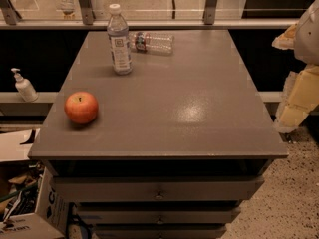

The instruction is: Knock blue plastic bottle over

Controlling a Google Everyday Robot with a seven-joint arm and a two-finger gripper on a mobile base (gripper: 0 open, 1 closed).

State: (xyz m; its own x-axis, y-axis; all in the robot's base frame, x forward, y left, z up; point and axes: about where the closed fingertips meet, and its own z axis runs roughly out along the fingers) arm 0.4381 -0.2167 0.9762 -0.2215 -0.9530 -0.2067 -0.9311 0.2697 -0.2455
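Observation:
The blue plastic bottle (119, 41) stands upright at the back left of the grey cabinet top (199, 108). It is clear, with a white cap and a pale label with a small dark square logo. My gripper (294, 108) is at the right edge of the view, beyond the cabinet's right side, at the end of pale arm parts. It is far from the bottle and touches nothing on the top.
A ribbed clear bottle (153, 42) with a red-and-blue label lies on its side just right of the upright bottle. A red apple (81, 107) sits near the front left. A pump dispenser (23, 85) stands on a ledge at left. Boxes (30, 218) sit on the floor at lower left.

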